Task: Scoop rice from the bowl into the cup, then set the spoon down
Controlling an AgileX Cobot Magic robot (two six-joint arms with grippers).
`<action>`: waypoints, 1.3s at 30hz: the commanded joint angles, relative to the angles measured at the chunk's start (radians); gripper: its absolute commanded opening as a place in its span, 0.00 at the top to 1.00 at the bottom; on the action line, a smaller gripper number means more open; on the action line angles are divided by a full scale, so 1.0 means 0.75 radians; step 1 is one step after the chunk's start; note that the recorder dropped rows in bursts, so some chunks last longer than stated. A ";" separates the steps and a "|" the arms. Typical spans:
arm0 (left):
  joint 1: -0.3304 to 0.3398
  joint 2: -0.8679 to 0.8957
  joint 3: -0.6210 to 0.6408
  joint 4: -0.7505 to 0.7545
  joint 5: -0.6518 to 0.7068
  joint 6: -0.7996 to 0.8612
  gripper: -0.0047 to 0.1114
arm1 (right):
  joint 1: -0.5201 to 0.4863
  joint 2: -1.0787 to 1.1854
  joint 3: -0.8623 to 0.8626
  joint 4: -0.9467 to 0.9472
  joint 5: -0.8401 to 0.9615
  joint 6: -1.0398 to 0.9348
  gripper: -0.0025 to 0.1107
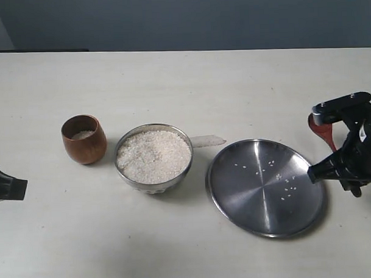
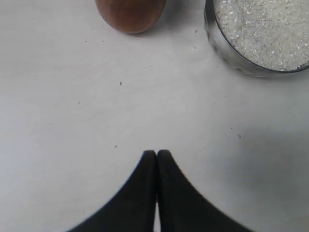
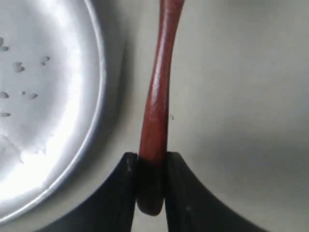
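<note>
Gripping the spoon near the end of its handle, the right gripper sits at the right edge of the exterior view, just past the right rim of the plate. Its fingers are partly closed and pinch the slim reddish-brown handle from both sides. The handle's rounded tip pokes a little back past the pads. The spoon runs alongside the plate's rim, beside it rather than over it, above bare table. Whether its scoop end touches the table cannot be told.

The left gripper is well above the table at the far left, fingers pressed together with nothing between them. The cup and bowl lie ahead of it, close together.

The bowl stands mid-table, between the cup and the plate. The rice in it is heaped about level with the rim.

The cup is upright just left of the bowl, close but not touching. A thin white layer of grains shows inside it.

The plate lies flat to the right of the bowl, with a few loose grains scattered across its right half.

A pale translucent piece juts out to the right past the bowl's right rim. What it is cannot be made out.
</note>
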 commanded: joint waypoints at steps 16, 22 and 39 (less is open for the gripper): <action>-0.003 0.001 0.009 0.008 -0.031 0.006 0.96 | -0.111 0.227 0.126 -0.027 -0.285 0.132 0.94; -0.003 0.001 0.009 0.008 -0.035 0.006 0.96 | -0.111 0.166 0.126 -0.027 -0.282 0.139 0.62; -0.003 0.001 0.009 0.006 -0.035 0.006 0.96 | -0.111 -0.054 0.463 -0.149 -0.840 0.445 0.71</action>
